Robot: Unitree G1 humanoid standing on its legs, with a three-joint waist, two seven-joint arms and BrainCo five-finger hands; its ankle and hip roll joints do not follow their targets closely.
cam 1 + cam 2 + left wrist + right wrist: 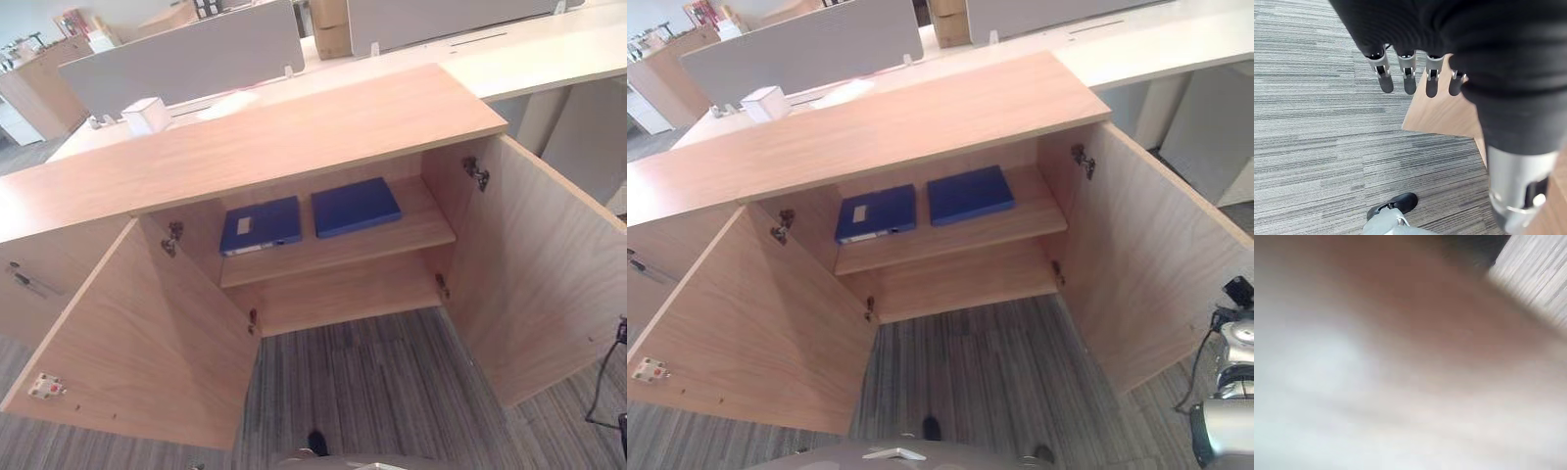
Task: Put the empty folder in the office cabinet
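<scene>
The low wooden office cabinet [245, 147] stands in front of me with both doors swung wide. Two blue folders lie flat side by side on its shelf [431, 230]: the left folder [261, 225] carries a white label, the right folder [355, 206] is plain. The space under the shelf holds nothing. In the left wrist view my left hand [1408, 78] hangs open with straight fingers and nothing in it, above the carpet and a corner of the left door [1440, 112]. The right wrist view has a blurred pale wooden surface [1449, 333] very close.
The left door [137, 343] and right door [549, 274] jut out over the grey striped carpet [362, 392]. A small white box [147, 115] sits behind the cabinet top. Grey desk dividers [186, 59], cardboard boxes [331, 27] and a pale desk [549, 59] stand beyond.
</scene>
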